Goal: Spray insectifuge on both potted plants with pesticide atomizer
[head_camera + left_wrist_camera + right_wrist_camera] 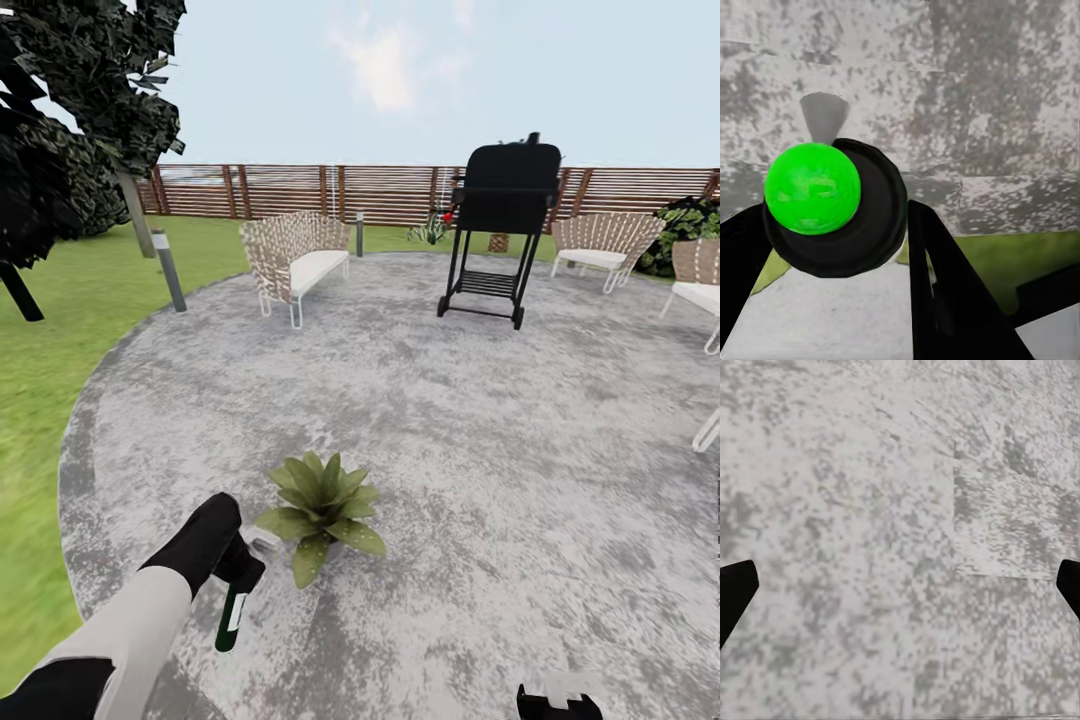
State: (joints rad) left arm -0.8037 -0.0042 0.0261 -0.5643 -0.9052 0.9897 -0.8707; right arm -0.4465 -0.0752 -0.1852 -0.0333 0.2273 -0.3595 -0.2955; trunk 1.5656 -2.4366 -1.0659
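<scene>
Dark-green pesticide atomizer (231,619) in left hand (243,566), head hidden, potted plant (320,513) beside.

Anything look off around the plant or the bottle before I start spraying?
One thing stands out. The potted plant sits upright on the paved patio, leaves intact and but with whitish speckling visible from the head view. The left gripper holds the pesticide atomizer beside it, bottle hanging downward. No spill shows on the paving.
</scene>
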